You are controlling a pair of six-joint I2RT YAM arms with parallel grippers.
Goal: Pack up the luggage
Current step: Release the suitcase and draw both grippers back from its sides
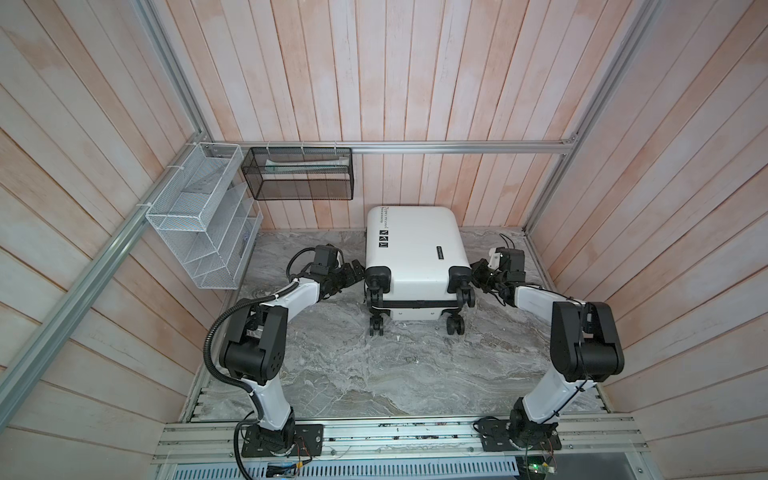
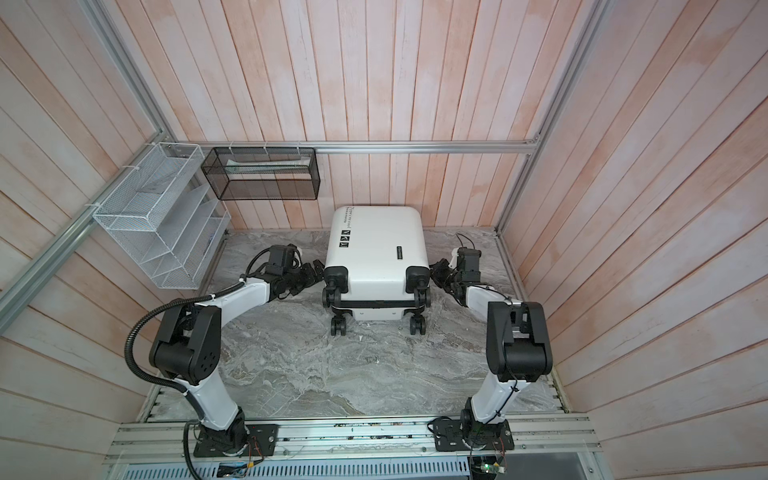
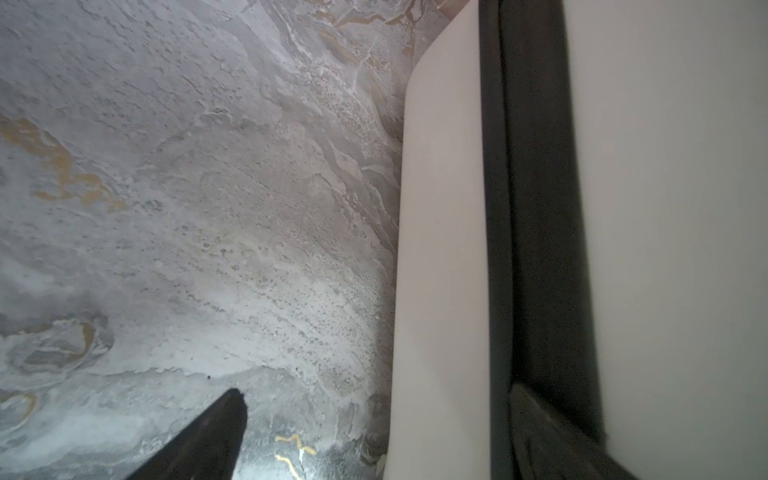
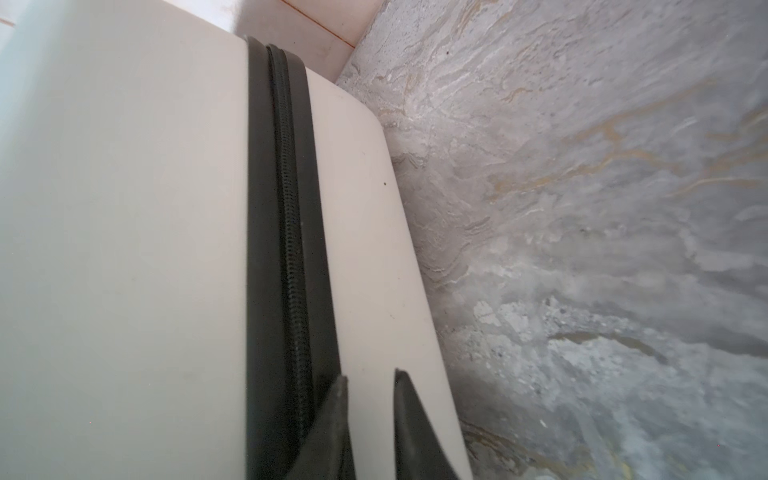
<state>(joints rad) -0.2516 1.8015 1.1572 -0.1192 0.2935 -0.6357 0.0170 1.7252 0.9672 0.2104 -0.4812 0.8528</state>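
The luggage (image 1: 415, 253) lay flat and closed on the counter (image 1: 374, 374), toward the back wall, its wheels (image 1: 376, 326) facing the robot's bases. Its white shell looked stiff and smooth, likely slippery for narrow tips, and the case seemed bulky rather than heavy. The black zipper band (image 4: 286, 249) round its middle, the wheel housings and the edges seemed the likeliest holds, and lifting the lid would probably need both arms. The left jaws stood spread wide just beside the case's left flank near the wheel end, one tip over bare counter, the other apparently along the band. The right jaws sat close against the right flank, slightly parted and pinching nothing, only white shell showing in the gap beside the zipper.
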